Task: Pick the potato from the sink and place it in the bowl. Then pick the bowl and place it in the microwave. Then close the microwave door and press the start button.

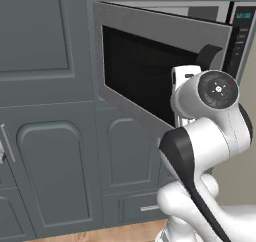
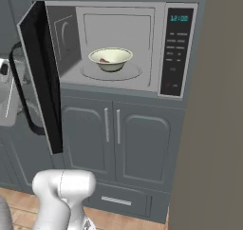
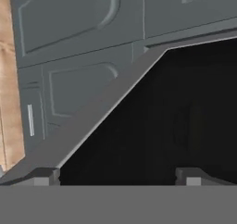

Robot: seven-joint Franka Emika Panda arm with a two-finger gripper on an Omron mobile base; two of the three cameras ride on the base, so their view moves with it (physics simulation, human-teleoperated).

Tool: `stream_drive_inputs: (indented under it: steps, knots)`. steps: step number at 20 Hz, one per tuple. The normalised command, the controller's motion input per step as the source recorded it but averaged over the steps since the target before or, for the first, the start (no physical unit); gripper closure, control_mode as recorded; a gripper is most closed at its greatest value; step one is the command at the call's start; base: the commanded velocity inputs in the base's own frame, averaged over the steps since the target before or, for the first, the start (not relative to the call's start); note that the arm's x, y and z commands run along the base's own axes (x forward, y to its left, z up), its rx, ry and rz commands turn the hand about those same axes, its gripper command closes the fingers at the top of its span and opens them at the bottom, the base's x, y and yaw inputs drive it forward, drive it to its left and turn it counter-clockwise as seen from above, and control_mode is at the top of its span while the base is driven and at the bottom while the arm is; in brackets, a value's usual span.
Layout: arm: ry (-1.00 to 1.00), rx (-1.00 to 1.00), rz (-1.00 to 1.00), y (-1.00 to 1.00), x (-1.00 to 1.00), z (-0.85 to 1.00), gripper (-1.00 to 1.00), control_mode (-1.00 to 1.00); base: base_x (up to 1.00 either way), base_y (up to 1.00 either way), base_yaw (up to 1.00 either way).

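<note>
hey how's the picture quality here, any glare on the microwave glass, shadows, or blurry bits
Left base view: flat, even rendered light, no glare on the microwave door, its window plain black. Right base view: the bowl is sharp, a soft shadow beneath it, and what's inside is too small to identify. Hand view: the door glass shows a faint murky reflection, and the open end effector tips look soft.

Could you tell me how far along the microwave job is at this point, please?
Done: the bowl sits on the turntable inside the microwave, with a small reddish-brown lump in it, probably the potato. In hand: the open end effector faces the outer black glass of the microwave door, which stands wide open, apparently to push it. Left: closing the door and pressing start on the control panel.
</note>
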Motion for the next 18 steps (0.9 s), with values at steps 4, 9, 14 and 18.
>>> stream_drive_inputs:
  steps: [4,9,14,18]
  knots:
    - [0.0,0.0,-0.11,-0.86,0.71,0.01,-1.0,-1.0,0.0,0.0,0.0]
    - [0.0,-0.01,-0.12,-0.6,0.98,0.0,-1.0,-1.0,0.0,0.0,0.0]
    - [0.0,-0.03,-0.09,-0.44,1.0,0.0,-1.0,-1.0,0.0,0.0,0.0]
    - [0.01,-0.01,-0.07,-0.41,1.0,0.0,-1.0,-1.0,0.0,0.0,0.0]
